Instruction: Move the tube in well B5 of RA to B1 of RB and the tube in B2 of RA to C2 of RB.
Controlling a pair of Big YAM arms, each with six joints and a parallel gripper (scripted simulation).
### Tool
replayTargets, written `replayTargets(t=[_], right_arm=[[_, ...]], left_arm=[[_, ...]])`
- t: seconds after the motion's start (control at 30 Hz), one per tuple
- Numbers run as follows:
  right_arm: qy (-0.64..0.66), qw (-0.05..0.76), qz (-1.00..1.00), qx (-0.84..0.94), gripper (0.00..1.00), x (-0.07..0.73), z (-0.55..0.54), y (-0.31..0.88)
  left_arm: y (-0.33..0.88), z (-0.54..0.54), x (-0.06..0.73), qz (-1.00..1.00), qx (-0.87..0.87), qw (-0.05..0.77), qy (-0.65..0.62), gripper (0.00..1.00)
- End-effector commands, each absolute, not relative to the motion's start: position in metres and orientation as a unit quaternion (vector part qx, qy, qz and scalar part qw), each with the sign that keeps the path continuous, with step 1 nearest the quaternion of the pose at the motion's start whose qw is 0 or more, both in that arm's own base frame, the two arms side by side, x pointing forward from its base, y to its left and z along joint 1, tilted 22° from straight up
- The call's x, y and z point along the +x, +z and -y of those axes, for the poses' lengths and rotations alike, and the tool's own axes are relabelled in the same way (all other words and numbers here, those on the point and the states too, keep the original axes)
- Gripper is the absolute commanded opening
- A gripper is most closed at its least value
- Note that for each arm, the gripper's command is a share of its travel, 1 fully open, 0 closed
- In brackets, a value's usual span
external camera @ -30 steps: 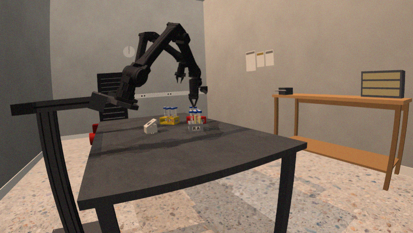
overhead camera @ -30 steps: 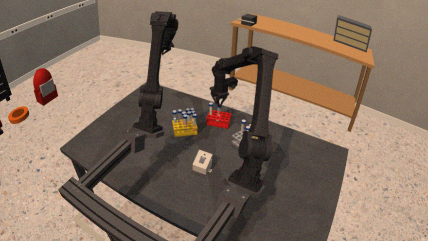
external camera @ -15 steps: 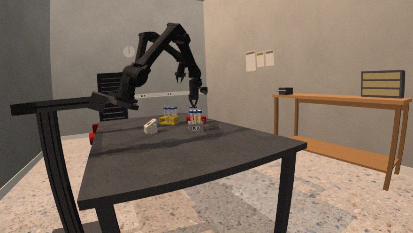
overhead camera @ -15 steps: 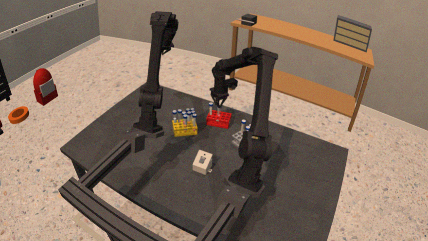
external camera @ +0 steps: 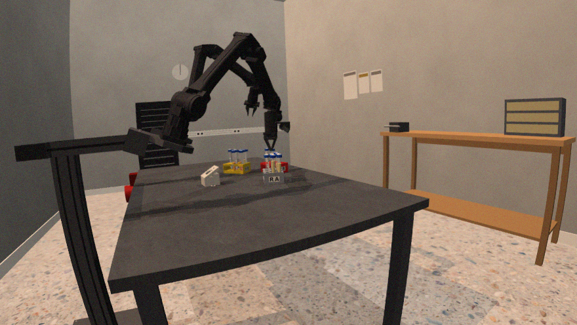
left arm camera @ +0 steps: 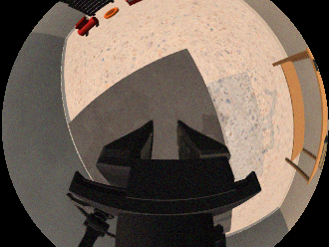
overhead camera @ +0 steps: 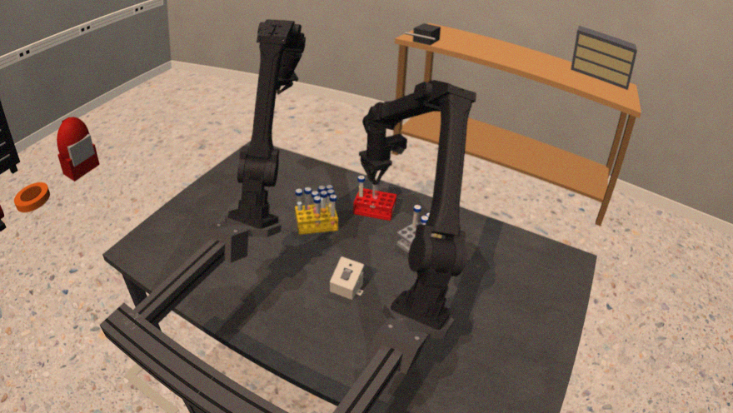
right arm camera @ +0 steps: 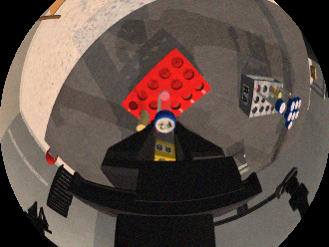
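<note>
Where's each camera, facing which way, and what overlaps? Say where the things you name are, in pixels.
Top: high behind the arm bases, looking down and forward over the table (overhead camera: 281, 287) (external camera: 242, 217) (left arm camera: 164, 100) (right arm camera: 219, 25); both arms show.
Exterior: off the table's right-arm end, looking along it; both arms show.
Left wrist: on the left arm, past its parted fingers to a table corner and floor.
Right wrist: on the right arm, down past its fingers, shut on a tube (overhead camera: 375, 191) (right arm camera: 164, 122).
Top and right wrist share the red rack (overhead camera: 370, 211) (external camera: 263, 166) (right arm camera: 170, 83).

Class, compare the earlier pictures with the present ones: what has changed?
Nothing visibly changed. The right hand stays over the red rack, a capped tube between its fingers; the left hand and other racks also stayed put.
</note>
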State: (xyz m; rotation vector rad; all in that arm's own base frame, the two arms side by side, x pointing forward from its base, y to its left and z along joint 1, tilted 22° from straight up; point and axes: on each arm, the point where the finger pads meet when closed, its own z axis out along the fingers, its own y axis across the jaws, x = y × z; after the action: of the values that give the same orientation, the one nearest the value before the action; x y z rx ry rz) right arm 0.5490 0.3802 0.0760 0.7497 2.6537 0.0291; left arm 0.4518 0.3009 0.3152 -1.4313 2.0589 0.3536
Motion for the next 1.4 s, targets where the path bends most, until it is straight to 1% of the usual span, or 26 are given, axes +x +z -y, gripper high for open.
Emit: replayTargets(t=[0.0,0.73,0.9,1.37], right_arm=[[0.025,0.201,-0.942,0.267,0.00,0.556,-0.387,0.091],[0.024,0.200,-0.942,0.268,0.00,0.558,-0.382,0.087],[0.029,0.204,-0.941,0.268,0.00,0.554,-0.384,0.106],[0.022,0.197,-0.944,0.264,0.00,0.536,-0.389,0.101]], left_arm=[[0.335,-0.304,0.456,-0.769,-0.539,0.318,0.131,0.30],[0.335,-0.304,0.456,-0.769,-0.539,0.318,0.131,0.30],[0.335,-0.304,0.456,-0.769,-0.539,0.318,0.131,0.30],[0.335,-0.304,0.456,-0.769,-0.539,0.318,0.131,0.30]])
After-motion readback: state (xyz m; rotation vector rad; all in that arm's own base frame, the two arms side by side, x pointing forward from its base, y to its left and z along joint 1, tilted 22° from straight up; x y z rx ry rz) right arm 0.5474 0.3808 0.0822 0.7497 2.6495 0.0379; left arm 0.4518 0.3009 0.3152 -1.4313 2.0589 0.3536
